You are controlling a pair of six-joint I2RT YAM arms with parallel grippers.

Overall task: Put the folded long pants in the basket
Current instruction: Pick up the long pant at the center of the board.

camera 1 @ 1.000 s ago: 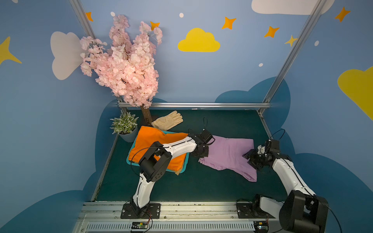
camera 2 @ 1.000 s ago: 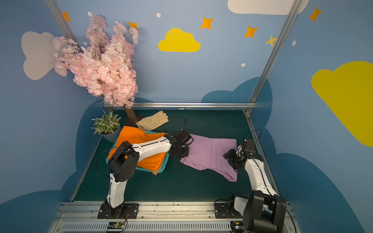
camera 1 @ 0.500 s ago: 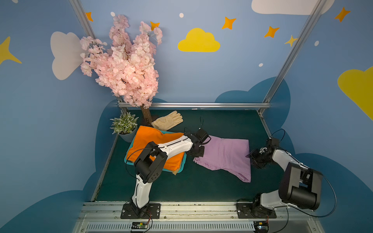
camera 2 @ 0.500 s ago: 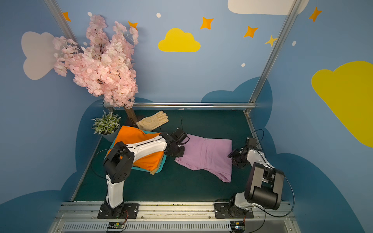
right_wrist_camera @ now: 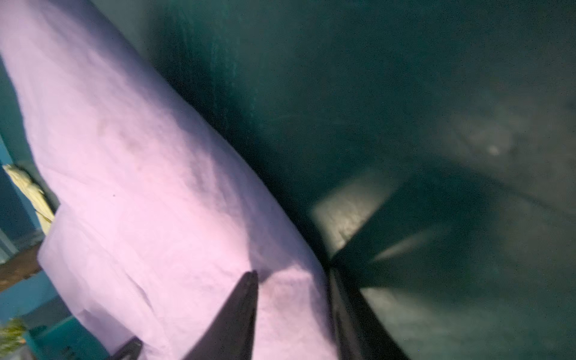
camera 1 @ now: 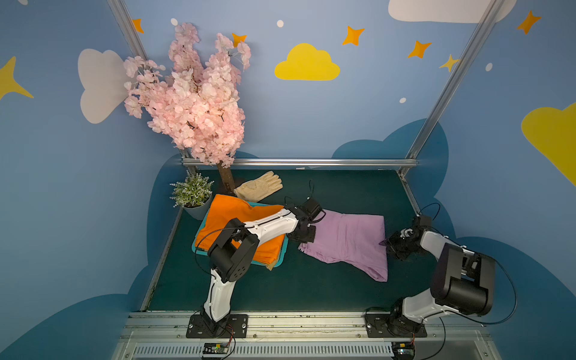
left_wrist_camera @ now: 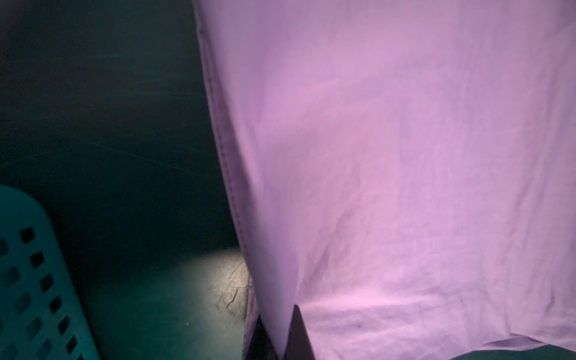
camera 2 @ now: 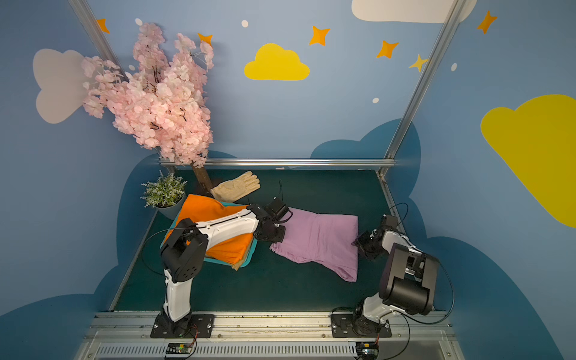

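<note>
You see the lilac pants (camera 1: 346, 240) dragged along the desk (camera 1: 280, 290) closer to the basket (left_wrist_camera: 31, 218), with the left gripper (left_wrist_camera: 279, 336) clamped tight on their basket-side edge, while the right gripper (right_wrist_camera: 291, 274) has narrowed astride the opposite edge, hold unconfirmed; a two-arm lift looks next.

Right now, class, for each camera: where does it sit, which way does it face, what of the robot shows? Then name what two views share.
Top views: high above the front rail, facing down and back; left arm and right arm show whole, flanking the lilac pants.
Left wrist: on that arm, facing along the left gripper, shut on the lilac pants; the basket beside.
Right wrist: on that arm, facing along the right gripper, fingers astride the pants' edge.
Shared: both wrist views show the lilac pants.
</note>
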